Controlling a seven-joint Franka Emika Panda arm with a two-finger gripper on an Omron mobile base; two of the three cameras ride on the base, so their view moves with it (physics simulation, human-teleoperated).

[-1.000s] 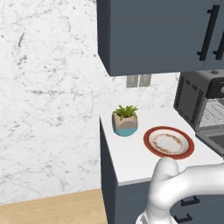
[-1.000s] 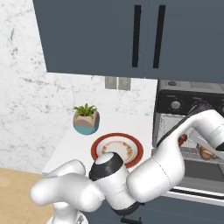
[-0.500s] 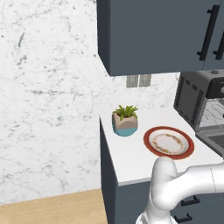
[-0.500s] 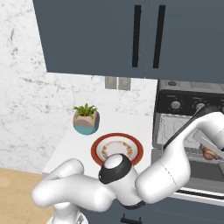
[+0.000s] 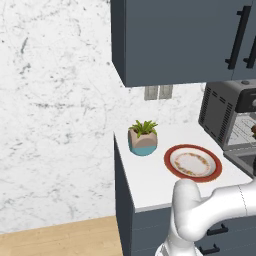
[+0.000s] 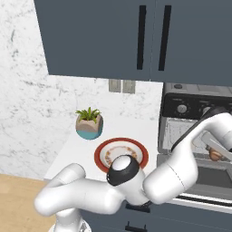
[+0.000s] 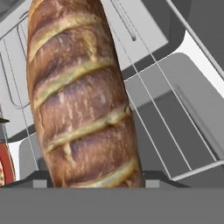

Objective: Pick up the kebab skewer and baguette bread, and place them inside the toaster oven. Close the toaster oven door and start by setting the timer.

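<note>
The baguette bread (image 7: 83,100), tan-brown with pale slashes, runs top to bottom through the hand view, and my gripper (image 7: 98,180) is shut on its near end. Behind it lie the toaster oven's wire rack (image 7: 148,100) and grey floor. In the right base view my arm reaches into the open mouth of the toaster oven (image 6: 190,106), and the baguette bread (image 6: 215,155) shows as a tan bit at the hand. The toaster oven door (image 6: 199,179) hangs folded down. A dark reddish bit (image 5: 251,131) inside the toaster oven (image 5: 220,117) may be the kebab skewer.
A red-rimmed plate (image 6: 121,154) lies bare on the white counter (image 5: 150,180) left of the oven. A potted plant (image 5: 143,137) stands behind it near the wall. Dark upper cabinets (image 6: 136,41) hang above the oven.
My arm has stretched a little further right, and the baguette has gone slightly deeper into the oven mouth. Plate and plant have stayed put.
</note>
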